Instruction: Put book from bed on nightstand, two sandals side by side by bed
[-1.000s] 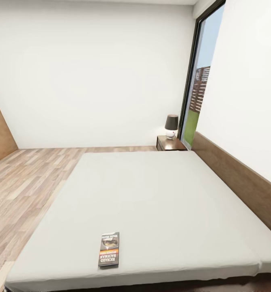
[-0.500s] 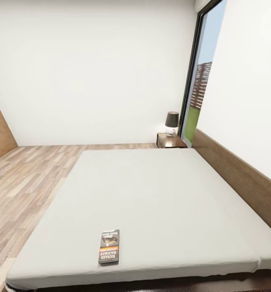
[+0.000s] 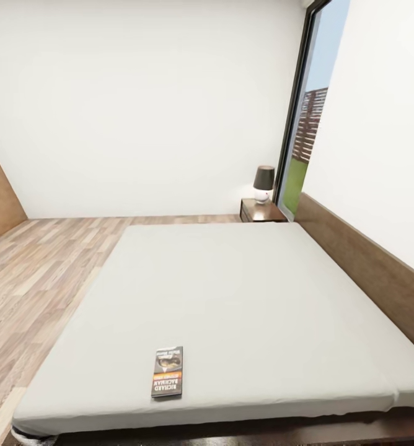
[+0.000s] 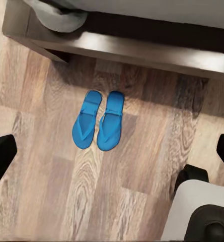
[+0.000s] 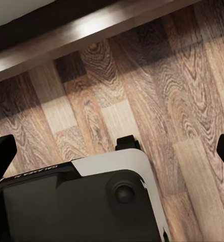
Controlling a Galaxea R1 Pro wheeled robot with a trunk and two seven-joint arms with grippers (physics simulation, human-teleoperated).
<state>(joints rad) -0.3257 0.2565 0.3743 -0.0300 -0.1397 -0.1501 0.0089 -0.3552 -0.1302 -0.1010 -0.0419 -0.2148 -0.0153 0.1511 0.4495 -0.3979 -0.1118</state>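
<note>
Bedside scene. The paperback book (image 3: 167,371) lies flat near the near side edge of the bed (image 3: 244,297), well apart from the nightstand (image 3: 261,211). Thin, light and probably flexible, it is best pinched at an edge. Blue sandals (image 4: 98,120) lie paired beside the frame. Both grippers' fingers stand apart, empty.

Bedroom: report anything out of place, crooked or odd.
Nothing is damaged or spilled. The book lies flat near the bed's near edge rather than on the nightstand. The two sandals sit neatly side by side on the floor beside the bed frame.
</note>
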